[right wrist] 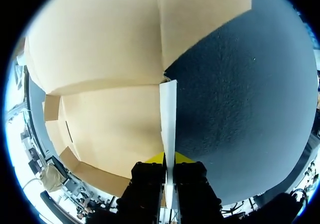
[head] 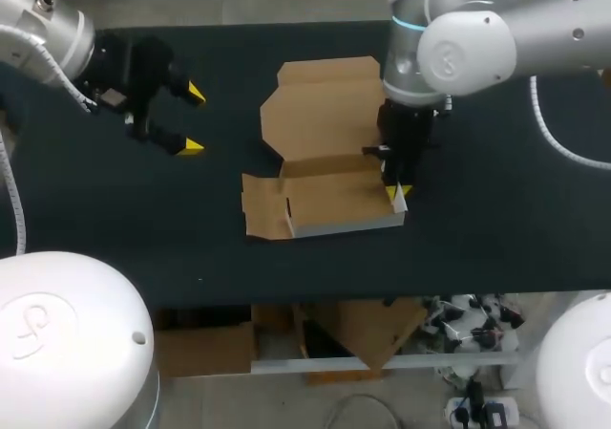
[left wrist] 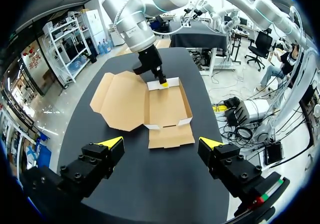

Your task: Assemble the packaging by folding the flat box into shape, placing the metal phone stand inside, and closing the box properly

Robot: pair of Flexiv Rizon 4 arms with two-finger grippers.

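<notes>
The brown cardboard box [head: 329, 198] lies partly folded in the middle of the table, its lid [head: 320, 109] flat toward the back and a side flap [head: 258, 209] spread at the left. My right gripper [head: 399, 192] is shut on the box's upright right side wall [right wrist: 169, 114], whose thin white edge runs between the fingers. In the left wrist view that gripper [left wrist: 163, 83] pinches the far wall of the box [left wrist: 167, 107]. My left gripper [head: 195, 119] hangs open, well left of the box, with nothing between its fingers [left wrist: 112, 143]. No metal phone stand is in view.
The table [head: 496, 238] is covered in dark cloth, bare on both sides of the box. Its front edge [head: 382, 297] runs close below the box. My right arm [head: 458, 47] stretches over the back right of the table.
</notes>
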